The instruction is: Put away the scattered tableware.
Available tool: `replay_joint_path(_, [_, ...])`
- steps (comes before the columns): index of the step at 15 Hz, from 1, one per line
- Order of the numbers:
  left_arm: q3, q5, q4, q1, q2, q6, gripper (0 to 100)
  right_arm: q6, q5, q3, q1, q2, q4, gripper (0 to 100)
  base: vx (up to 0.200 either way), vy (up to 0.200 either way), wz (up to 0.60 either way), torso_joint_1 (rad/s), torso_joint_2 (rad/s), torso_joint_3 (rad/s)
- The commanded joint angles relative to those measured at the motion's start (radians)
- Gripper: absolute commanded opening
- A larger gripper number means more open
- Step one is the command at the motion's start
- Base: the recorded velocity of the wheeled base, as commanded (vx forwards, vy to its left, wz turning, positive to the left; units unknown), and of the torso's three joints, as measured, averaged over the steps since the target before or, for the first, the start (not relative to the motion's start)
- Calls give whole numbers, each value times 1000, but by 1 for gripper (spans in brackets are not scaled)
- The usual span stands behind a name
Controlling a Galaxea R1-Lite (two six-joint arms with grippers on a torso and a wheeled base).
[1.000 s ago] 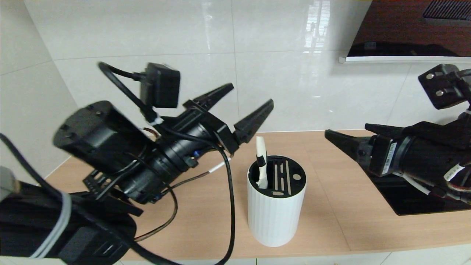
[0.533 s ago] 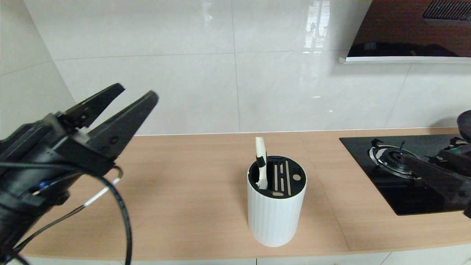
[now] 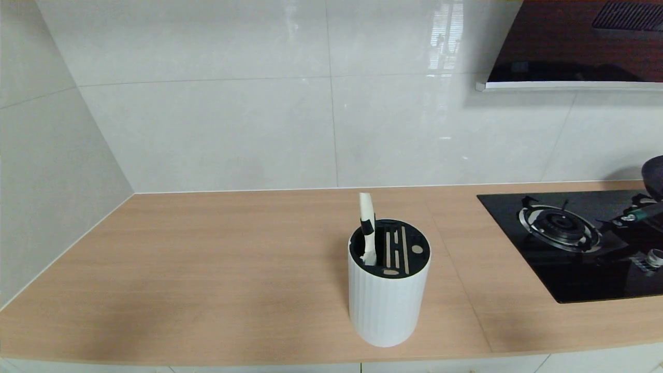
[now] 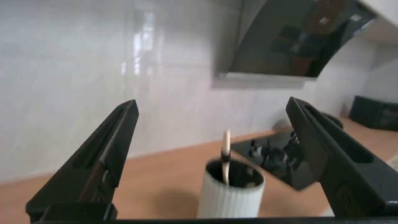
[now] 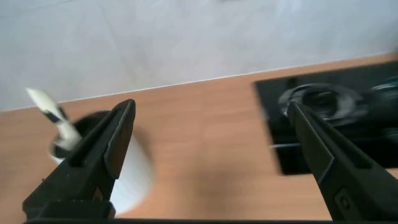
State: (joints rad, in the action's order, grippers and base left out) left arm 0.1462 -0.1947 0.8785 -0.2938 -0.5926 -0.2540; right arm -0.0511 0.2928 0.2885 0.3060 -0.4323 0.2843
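A white ribbed utensil holder (image 3: 388, 290) with a black slotted top stands near the front edge of the wooden counter (image 3: 207, 269). A white handle with a black band (image 3: 366, 217) sticks up out of its left opening. My left gripper (image 4: 214, 134) is open and empty, drawn back from the holder (image 4: 230, 199), which stands ahead of it. The right gripper (image 5: 211, 143) is open too, with nothing in it, and looks over the holder (image 5: 134, 177) and its handle (image 5: 50, 106).
A black gas hob (image 3: 575, 243) with a round burner is set into the counter on the right, with a range hood (image 3: 580, 46) above it. White tiled walls close the back and the left side.
Both arms have pulled back out of the head view, the left one leftward and the right one rightward. The holder and its handle have not moved.
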Motion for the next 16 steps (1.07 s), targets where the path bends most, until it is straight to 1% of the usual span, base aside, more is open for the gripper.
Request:
replay_joint_path(1, [73,-29,-432,127,496,-22,100,134,0,-14,-100,265,-96,100,0,0,0,0,0,0])
replay_joint_path(2, [59,-11,-414,142,494,-10,100,137,0,-26,-136,333,-172,100,0,0,0,0,0,0])
replay_joint_path(3, [44,6,-360,156,494,-13,100,134,28,-32,-145,331,-186,100,0,0,0,0,0,0])
replay_joint_path(4, [27,6,-334,177,494,-8,100,125,80,-48,-180,331,-177,100,0,0,0,0,0,0])
replay_joint_path(5, [15,4,-328,225,501,-1,100,123,108,-89,-234,337,-165,100,0,0,0,0,0,0])
replay_joint_path(6, [15,-2,-337,259,522,1,100,125,106,-117,-278,371,-155,100,0,0,0,0,0,0])
replay_joint_path(7, [4,-32,-385,292,593,6,100,143,68,-180,-311,432,-145,100,0,0,0,0,0,0])
replay_joint_path(8, [-14,-14,-392,294,593,35,100,143,68,-218,-309,431,-111,100,0,0,0,0,0,0])
replay_joint_path(9, [-39,24,-385,294,593,62,100,143,68,-246,-309,432,-65,100,0,0,0,0,0,0])
replay_joint_path(10, [-82,46,-386,294,593,105,100,149,59,-285,-309,431,-14,100,0,0,0,0,0,0])
replay_joint_path(11, [-146,57,-412,294,593,214,100,154,16,-289,-309,432,-34,100,0,0,0,0,0,0])
replay_joint_path(13, [-143,103,-579,294,593,234,100,152,-34,-289,-309,432,-69,100,0,0,0,0,0,0])
replay_joint_path(14, [-143,144,-765,294,593,266,100,149,-53,-289,-309,431,-155,100,0,0,0,0,0,0])
replay_joint_path(15, [-145,179,-852,294,593,282,100,148,-55,-289,-309,432,-200,100,0,0,0,0,0,0])
replay_joint_path(16, [-146,184,-882,294,593,279,100,145,-58,-289,-309,431,-223,100,0,0,0,0,0,0])
